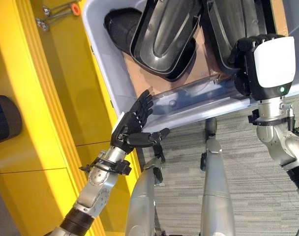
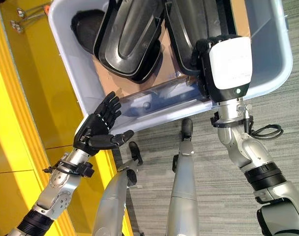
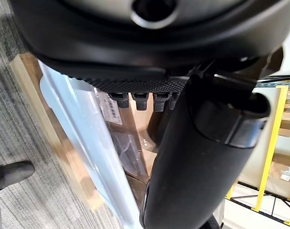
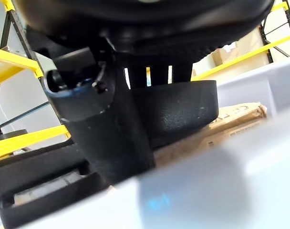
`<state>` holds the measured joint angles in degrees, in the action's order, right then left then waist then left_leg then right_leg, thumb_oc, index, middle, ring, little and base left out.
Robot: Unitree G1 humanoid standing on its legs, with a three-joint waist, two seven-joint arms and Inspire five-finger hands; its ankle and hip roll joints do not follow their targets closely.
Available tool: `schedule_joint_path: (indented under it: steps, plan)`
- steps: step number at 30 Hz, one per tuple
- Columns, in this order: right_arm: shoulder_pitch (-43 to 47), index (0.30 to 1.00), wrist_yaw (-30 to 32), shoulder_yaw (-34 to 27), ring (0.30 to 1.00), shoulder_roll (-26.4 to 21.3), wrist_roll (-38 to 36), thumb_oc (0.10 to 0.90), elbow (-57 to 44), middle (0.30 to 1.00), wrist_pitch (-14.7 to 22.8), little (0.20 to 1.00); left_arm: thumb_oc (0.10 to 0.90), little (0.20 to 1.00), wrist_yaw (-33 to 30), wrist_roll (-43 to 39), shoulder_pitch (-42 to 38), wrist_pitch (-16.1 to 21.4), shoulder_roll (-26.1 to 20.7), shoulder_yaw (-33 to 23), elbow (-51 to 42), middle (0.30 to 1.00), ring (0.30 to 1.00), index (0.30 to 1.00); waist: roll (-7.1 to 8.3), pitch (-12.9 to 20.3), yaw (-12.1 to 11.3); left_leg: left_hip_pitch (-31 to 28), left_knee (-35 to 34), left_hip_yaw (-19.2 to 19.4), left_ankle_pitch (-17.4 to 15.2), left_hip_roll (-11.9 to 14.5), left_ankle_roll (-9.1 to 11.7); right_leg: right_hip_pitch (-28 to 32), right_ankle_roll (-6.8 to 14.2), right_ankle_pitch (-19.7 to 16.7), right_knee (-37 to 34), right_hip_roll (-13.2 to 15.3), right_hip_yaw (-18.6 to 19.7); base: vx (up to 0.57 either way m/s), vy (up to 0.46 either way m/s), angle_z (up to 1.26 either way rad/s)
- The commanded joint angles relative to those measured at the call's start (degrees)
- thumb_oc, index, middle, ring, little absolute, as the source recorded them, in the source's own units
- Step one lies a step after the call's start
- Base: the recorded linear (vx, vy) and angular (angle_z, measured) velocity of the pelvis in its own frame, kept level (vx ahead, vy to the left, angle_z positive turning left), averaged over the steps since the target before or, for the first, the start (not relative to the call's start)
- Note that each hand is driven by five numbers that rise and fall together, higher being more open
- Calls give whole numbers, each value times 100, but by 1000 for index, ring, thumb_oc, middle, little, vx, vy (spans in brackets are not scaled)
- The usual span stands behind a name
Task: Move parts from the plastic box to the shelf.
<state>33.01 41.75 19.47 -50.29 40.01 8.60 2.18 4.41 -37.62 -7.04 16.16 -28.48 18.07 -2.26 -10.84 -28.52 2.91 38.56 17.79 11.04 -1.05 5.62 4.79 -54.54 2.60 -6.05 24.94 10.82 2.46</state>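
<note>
A pale blue-grey plastic box (image 1: 189, 110) holds several black moulded parts on a cardboard lining. A stack of them (image 1: 164, 39) lies in the middle, and one part (image 1: 225, 24) stands at the right. My right hand (image 1: 267, 64) reaches over the box's near wall, its fingers curled on that right part. In the right wrist view the thumb (image 4: 107, 138) and fingers pinch the part's rim (image 4: 183, 109). My left hand (image 1: 130, 128) is open over the box's near left corner, fingers reaching across the wall and holding nothing.
The yellow shelf (image 1: 56, 98) runs along the left side, close to the box. A metal clamp with an orange tip (image 1: 56, 12) lies on it at the far end. A dark blue object (image 1: 4, 118) sits at the left edge. Grey carpet (image 1: 253, 196) lies below.
</note>
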Motion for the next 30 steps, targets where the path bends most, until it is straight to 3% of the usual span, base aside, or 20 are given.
schedule_joint_path:
  steps: [1,14,18,19,20,23,30]
  plan:
    - [155,300,311,-294,300,13,-249,400,-747,300,348,300,900,1000,123,-66,415,368,-241,-271,-692,1000,1000,1000,-272,-128,251,1,-56,-89,-127,-266,-318,700,-275,1440,248,-272,-304,0,0,0]
    - [-679,300,927,-829,300,839,-1278,400,-1627,300,577,300,900,1000,83,-245,628,345,-84,-322,-807,1000,1000,1000,-180,-128,505,-1435,-694,-32,-111,-179,-271,1935,-223,1371,-263,-260,-293,34,25,-4]
    - [-689,300,928,-831,300,842,-1278,400,-1629,300,579,300,900,1000,84,-246,634,346,-87,-319,-806,1000,1000,1000,-179,-128,504,-1453,-711,-32,-104,-179,-271,1954,-222,1366,-280,-262,-296,22,25,-3]
    - [-947,300,981,-963,300,1132,-1518,400,-1944,300,864,300,900,1000,135,-227,565,364,28,-332,-761,1000,1000,1000,-125,-128,660,-2163,-1053,-8,-78,-82,-237,2554,-162,1273,-593,-254,-259,93,105,-3]
    - [-1069,300,970,-1048,300,1150,-1630,400,-2005,300,942,300,900,1000,130,-216,561,360,41,-322,-724,1000,1000,1000,-123,-128,683,-2416,-1146,-14,-73,-69,-229,2834,-155,1275,-688,-242,-300,106,108,-10]
    - [-1209,300,1013,-1180,300,1139,-1767,400,-2077,300,1080,300,900,1000,108,-302,548,320,57,-365,-684,1000,1000,1000,-103,-126,702,-2703,-1158,11,-108,-48,-237,3197,-150,1275,-766,-229,-338,42,14,-7]
    - [-1814,300,836,-1531,300,1244,-2106,400,-2420,300,1434,300,900,1000,182,-453,891,193,256,-482,-641,1000,1000,1000,-44,447,640,-3249,-1286,-5,-172,13,-191,3930,-149,1281,-1129,-190,-459,94,10,2]
